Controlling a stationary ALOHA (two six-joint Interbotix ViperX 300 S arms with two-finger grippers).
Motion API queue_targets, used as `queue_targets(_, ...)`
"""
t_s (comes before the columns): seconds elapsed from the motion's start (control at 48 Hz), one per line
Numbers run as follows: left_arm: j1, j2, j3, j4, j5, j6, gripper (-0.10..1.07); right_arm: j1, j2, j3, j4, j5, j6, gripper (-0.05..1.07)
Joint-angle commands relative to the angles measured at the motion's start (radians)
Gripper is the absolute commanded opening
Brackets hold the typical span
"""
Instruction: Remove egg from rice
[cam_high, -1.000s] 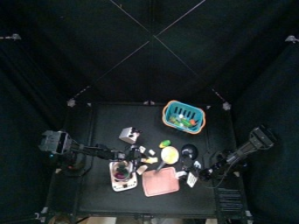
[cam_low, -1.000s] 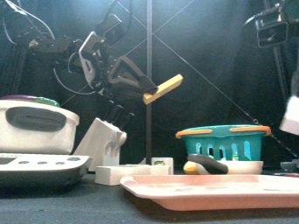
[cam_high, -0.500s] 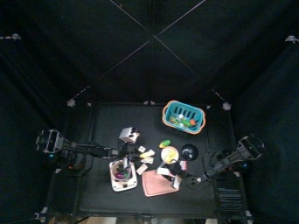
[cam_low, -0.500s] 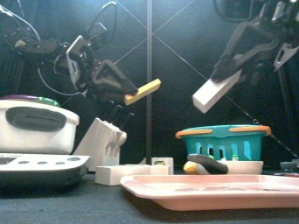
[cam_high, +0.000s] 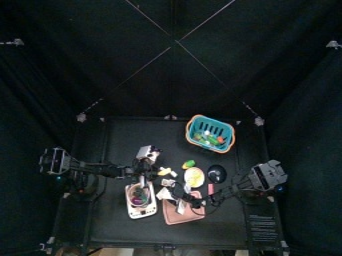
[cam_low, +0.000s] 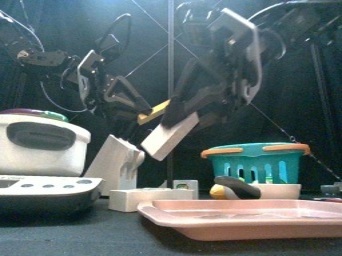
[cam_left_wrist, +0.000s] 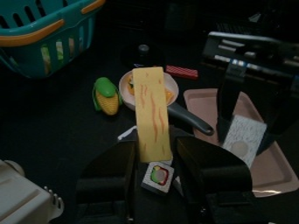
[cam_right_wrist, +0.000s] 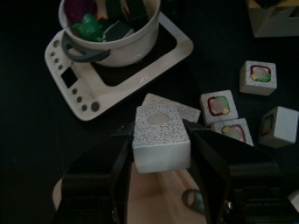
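Above the desk (cam_high: 120, 135), the right pincer (cam_right_wrist: 160, 149) clamps the white rice block (cam_low: 170, 135). The left pincer (cam_left_wrist: 152, 162) pinches the yellow egg strip (cam_left_wrist: 149, 105), whose long axis points away from it, behind the rice, with a clear gap between them.

The scene is dim, black curtains and table swallowing most of the light. From above, only the small cluster of coloured things in the middle stands out. At table height the pink tray (cam_low: 241, 212) looms near and soft, and pale glare lies on the white cooker (cam_low: 40, 140). Both wrist views are evenly lit, their corners darkening, with little sharp shadow.
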Motion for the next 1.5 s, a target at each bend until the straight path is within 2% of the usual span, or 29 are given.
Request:
queue_targets(0.0,0.006,-0.014,-0.008,0.003,-0.006,0.002,0.37,-0.044,0.005,-0.048,-0.012,-0.032,0.0,0.66)
queue_targets(0.188,0.011,-0.014,-0.003,0.003,-0.006,0.002,0.37,-0.092,0.049,-0.084,-0.014,-0.074,-0.003,0.66)
queue_targets(0.396,0.009,-0.015,-0.002,0.003,-0.006,0.0,0.37,-0.101,0.104,-0.133,-0.014,-0.092,-0.005,0.69)
queue_targets(0.792,0.009,-0.015,-0.002,0.002,-0.006,-0.002,0.37,-0.106,0.133,-0.13,0.009,-0.123,-0.006,0.98)
queue_targets(0.896,0.009,-0.015,-0.002,0.003,-0.006,-0.002,0.37,-0.107,0.13,-0.124,0.009,-0.12,-0.009,1.03)
queue_targets(1.188,0.009,-0.015,-0.002,0.003,-0.006,-0.002,0.37,-0.118,0.118,-0.117,0.009,-0.115,-0.012,1.03)
queue_targets(1.479,0.009,-0.015,-0.002,0.003,-0.006,-0.002,0.37,-0.117,0.048,-0.077,0.011,-0.12,-0.011,1.03)
